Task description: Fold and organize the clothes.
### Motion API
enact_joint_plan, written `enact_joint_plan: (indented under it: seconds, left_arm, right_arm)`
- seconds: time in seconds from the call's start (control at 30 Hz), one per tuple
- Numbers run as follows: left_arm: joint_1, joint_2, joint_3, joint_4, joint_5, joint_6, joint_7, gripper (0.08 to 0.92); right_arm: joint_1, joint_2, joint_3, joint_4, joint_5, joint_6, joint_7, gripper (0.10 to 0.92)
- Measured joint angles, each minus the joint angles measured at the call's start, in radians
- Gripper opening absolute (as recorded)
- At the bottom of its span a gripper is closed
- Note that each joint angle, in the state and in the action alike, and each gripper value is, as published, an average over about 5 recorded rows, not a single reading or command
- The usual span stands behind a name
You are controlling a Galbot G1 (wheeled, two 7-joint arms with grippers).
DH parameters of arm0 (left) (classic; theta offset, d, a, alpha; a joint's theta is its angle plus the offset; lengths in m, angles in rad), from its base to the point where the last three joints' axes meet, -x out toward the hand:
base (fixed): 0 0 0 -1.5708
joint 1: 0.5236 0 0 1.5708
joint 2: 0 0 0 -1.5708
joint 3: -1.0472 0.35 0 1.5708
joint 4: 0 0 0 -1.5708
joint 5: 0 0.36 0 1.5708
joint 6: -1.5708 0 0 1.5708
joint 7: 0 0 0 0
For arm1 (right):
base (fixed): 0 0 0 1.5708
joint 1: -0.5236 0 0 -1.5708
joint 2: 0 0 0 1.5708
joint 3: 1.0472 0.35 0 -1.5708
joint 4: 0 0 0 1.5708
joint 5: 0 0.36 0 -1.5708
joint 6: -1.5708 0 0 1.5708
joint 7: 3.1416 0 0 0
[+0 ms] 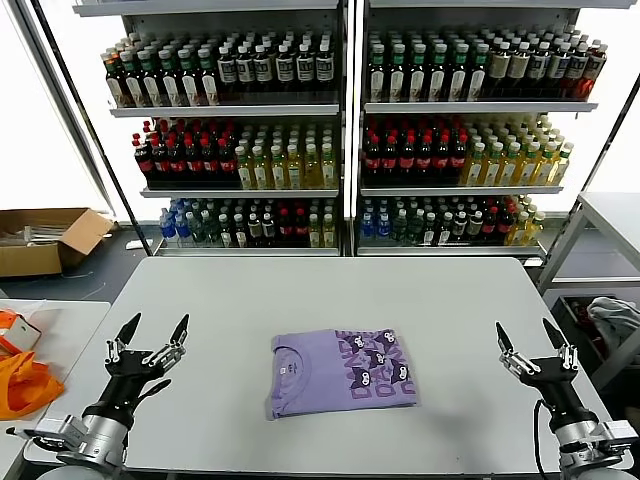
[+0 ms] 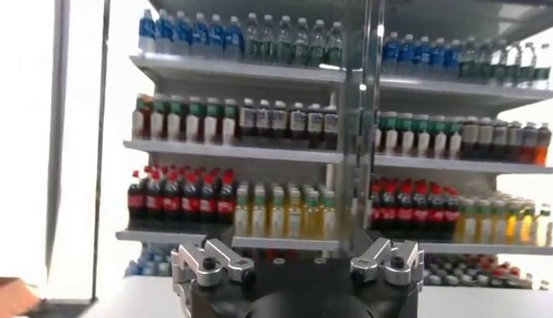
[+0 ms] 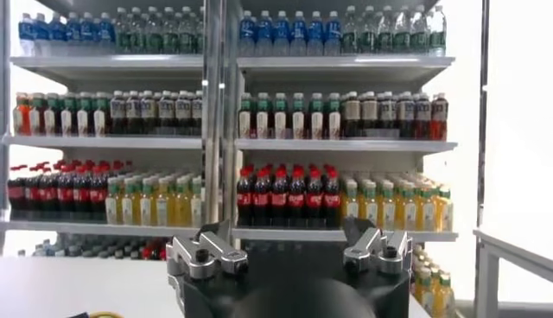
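A lavender T-shirt [image 1: 340, 371] lies folded into a neat rectangle at the middle of the grey table [image 1: 330, 290], its dark cartoon print and lettering facing up. My left gripper [image 1: 154, 332] hovers over the table's front left corner, fingers spread wide and empty. At the front right, my right gripper [image 1: 530, 336] stands open too, holding nothing. Both are well clear of the shirt. The wrist views show only the gripper bases [image 2: 298, 276] [image 3: 289, 268] and the shelves beyond; the shirt is out of view there.
Shelves of drink bottles [image 1: 350, 130] stand behind the table. A bright orange fabric item [image 1: 20, 385] lies on a side table at the left, a cardboard box [image 1: 45, 240] is on the floor beyond it, and another table [image 1: 610, 215] stands at the right.
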Motion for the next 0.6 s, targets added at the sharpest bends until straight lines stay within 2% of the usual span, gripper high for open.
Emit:
enact_joint_plan:
  seconds: [0.6]
  left_arm:
    - [0.055,-0.026,-0.05,-0.008,0.076,-0.08,0.089,0.823]
  right_arm:
    - [-0.064,0.026,0.042,0.002,-0.037,0.038,-0.063,0.823]
